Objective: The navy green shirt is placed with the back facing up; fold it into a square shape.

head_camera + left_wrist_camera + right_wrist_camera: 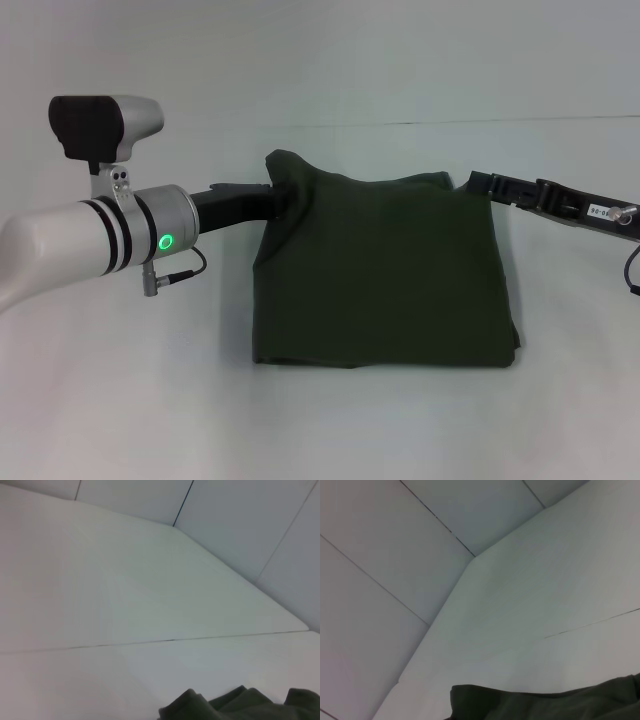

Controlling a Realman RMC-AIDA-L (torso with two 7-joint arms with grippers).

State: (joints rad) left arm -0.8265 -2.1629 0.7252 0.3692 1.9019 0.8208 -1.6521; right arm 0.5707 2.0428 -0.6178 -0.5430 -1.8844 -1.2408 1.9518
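**Laying down the last fold of the shirt**

Nearest to me lies the folded edge of the navy green shirt (385,275), resting flat on the white table (320,420) with its layers stacked, a little uneven at the near right corner. The shirt sits at the middle of the table, already close to a square, plain side up.

Farther back, my left gripper (272,196) is at the far left corner of the cloth. That corner is bunched up and raised over my fingers, so I judge I am gripping it, though the fabric hides the tips. My right gripper (478,186) is at the far right corner, level with the far edge; whether it is pinching the cloth or only touching it, I cannot tell. Both wrist views show only a dark strip of fabric against the table and the wall panels beyond.

The step in hand, as I judge it, is setting the far edge down and letting go. To do it well, I should lower the left corner, keep the far edge straight, and line it up with the layers beneath. The left corner needs flattening before release, or the lump will spoil the square. Then I should draw back low and outward, without dragging the top layer.
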